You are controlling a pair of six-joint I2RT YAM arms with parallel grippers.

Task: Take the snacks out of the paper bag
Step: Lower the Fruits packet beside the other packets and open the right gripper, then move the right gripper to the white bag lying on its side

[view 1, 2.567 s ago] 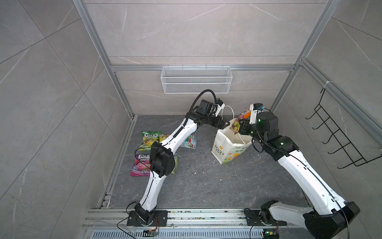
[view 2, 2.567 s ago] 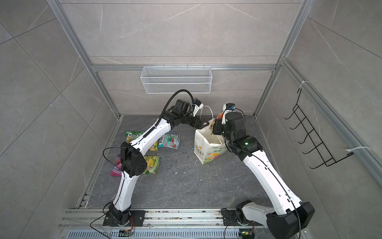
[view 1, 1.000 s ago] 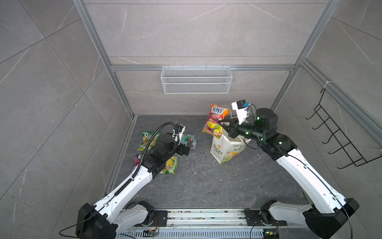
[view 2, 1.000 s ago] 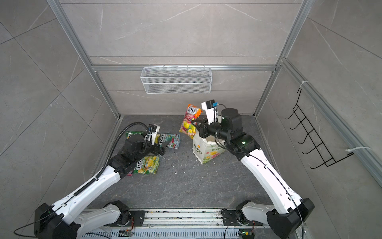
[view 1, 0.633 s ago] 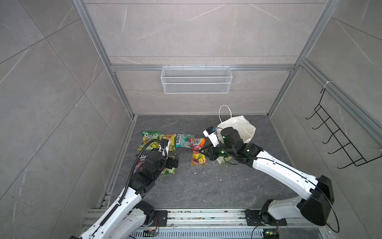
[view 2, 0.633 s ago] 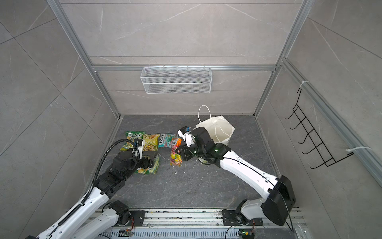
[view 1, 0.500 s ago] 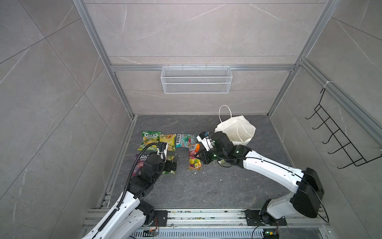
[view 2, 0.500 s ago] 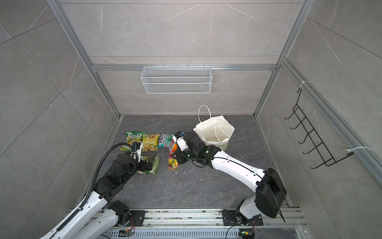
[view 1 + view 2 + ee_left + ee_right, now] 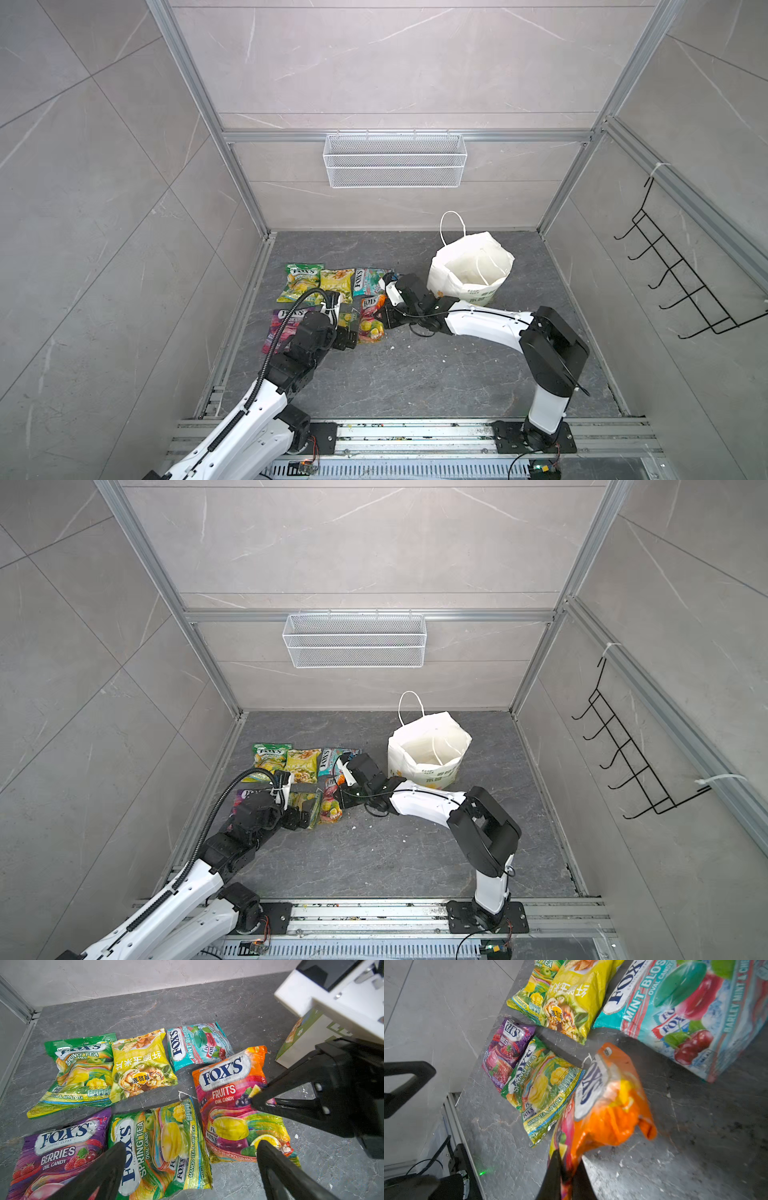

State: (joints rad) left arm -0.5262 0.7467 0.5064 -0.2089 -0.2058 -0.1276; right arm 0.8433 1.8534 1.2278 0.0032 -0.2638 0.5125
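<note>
The white paper bag (image 9: 469, 270) (image 9: 428, 746) stands upright and open at the back right; its inside looks empty. Six snacks lie in two rows to its left. The far row holds a green Spring Tea packet (image 9: 79, 1068), a yellow packet (image 9: 141, 1066) and a teal mint packet (image 9: 197, 1045). The near row holds a purple Berries packet (image 9: 56, 1151), a second Spring Tea packet (image 9: 162, 1142) and an orange-red Fruits packet (image 9: 228, 1105) (image 9: 370, 324). My right gripper (image 9: 566, 1169) is shut on the Fruits packet's edge, a little above the floor. My left gripper (image 9: 190, 1147) hangs open just above the near row.
A white wire mesh basket (image 9: 395, 160) hangs on the back wall. A black hook rack (image 9: 681, 282) is on the right wall. The paper bag's printed side (image 9: 301, 1043) stands close behind my right arm. Metal rails (image 9: 415, 432) run along the front edge.
My right gripper brought the Fruits packet from above the bag down toward the floor beside the others. My left arm drew back from the bag and lowered over the near row.
</note>
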